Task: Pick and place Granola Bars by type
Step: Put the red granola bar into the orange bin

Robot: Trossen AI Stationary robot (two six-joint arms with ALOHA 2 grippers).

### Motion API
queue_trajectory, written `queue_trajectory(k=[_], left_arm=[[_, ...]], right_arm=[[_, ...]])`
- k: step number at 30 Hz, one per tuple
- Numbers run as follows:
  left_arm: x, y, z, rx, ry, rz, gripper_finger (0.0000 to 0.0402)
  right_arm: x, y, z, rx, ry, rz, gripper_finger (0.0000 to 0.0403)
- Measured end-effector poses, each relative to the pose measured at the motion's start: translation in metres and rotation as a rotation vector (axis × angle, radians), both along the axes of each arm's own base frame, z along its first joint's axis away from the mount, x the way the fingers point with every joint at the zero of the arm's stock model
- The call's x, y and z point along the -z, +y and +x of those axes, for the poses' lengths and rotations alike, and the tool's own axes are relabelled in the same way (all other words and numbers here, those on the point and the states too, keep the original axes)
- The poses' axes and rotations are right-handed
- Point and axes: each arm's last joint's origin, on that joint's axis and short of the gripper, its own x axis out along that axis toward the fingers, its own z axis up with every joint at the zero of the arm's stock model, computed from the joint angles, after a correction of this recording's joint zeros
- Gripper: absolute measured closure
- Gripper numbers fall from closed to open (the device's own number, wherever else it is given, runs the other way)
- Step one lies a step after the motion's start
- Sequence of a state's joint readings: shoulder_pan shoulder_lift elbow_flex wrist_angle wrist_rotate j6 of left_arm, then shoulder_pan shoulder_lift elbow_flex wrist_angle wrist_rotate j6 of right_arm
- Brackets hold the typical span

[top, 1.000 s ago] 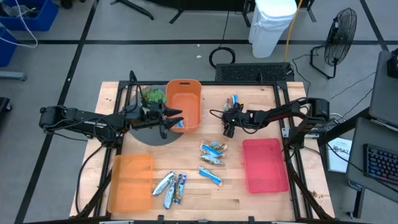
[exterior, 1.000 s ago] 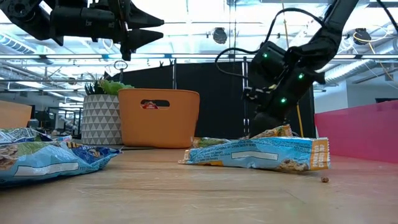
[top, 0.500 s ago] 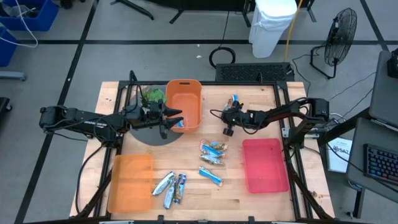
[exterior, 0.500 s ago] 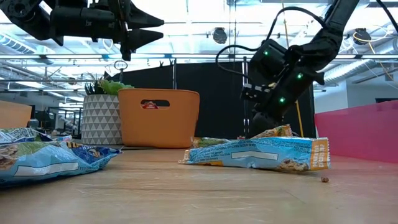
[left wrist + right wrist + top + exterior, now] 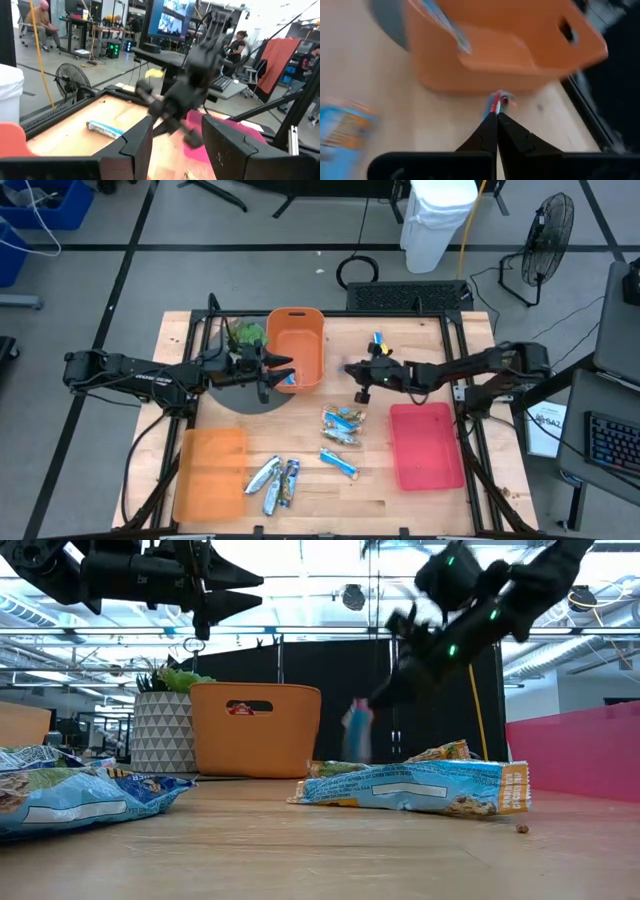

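Left arm: stretched level across the bench's (image 5: 420,490) left half, well above the wood, wrist turned toward the orange bin (image 5: 296,360).
Left gripper (image 5: 285,371): fingers part open, nothing between them, hanging at the bin's near left corner, same spot as a second ago.
Potted plant (image 5: 243,336): just behind the left wrist, on a grey round mat.
Orange bin: upright at bench centre-back, one blue-wrapped bar (image 5: 290,378) leaning inside its front wall.
Orange tray (image 5: 210,470): flat at front left, nothing seen in it.
Front bars (image 5: 275,480): three silver-and-blue wrappers lying side by side just right of the orange tray, unmoved.
Middle bars (image 5: 342,430): crumpled light-blue wrappers in a loose cluster on the wood, plus one more slanted bar nearer the front edge, unmoved.
Right arm: reaching from the right edge toward centre, now raised off the bench; half a second ago it sat lower over the wood.
Right gripper (image 5: 496,113): tips pinched together on the end of a thin red-and-blue bar (image 5: 495,102), which dangles below them in the low view, clear of the bench, between the orange bin and the red tray (image 5: 425,445).
Back bar (image 5: 378,339): blue wrapper lying alone near the bench's rear edge.
Red tray: at right, bare inside.
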State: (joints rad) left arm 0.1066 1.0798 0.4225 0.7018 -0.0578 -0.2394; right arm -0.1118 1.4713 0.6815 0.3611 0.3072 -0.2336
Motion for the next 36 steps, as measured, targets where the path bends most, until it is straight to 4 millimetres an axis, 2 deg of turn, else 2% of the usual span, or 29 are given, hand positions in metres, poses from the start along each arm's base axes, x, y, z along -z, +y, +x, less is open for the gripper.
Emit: queue_trajectory(k=[5, 12, 19, 29, 36], left_arm=[[0.007, 0.001, 0.003, -0.007, 0.046, 0.013, 0.0229], [0.022, 0.002, 0.018, -0.008, 0.067, 0.108, 0.0229], [0.022, -0.004, 0.038, 0.046, 0.003, 0.19, 0.0229], [0.0, -0.029, 0.099, 0.145, 0.11, 0.29, 0.0228], [-0.004, -0.034, 0.105, -0.007, 0.21, 0.344, 0.0228]], right_arm=[[-0.028, 0.014, -0.006, -0.178, -0.125, 0.075, 0.0403], [-0.05, 0.019, -0.018, -0.279, -0.201, 0.093, 0.0403], [-0.052, 0.02, -0.025, -0.301, -0.218, 0.07, 0.0403], [-0.053, 0.02, -0.027, -0.3, -0.225, 0.018, 0.0403], [-0.068, 0.019, -0.037, -0.277, -0.275, -0.015, 0.0403]])
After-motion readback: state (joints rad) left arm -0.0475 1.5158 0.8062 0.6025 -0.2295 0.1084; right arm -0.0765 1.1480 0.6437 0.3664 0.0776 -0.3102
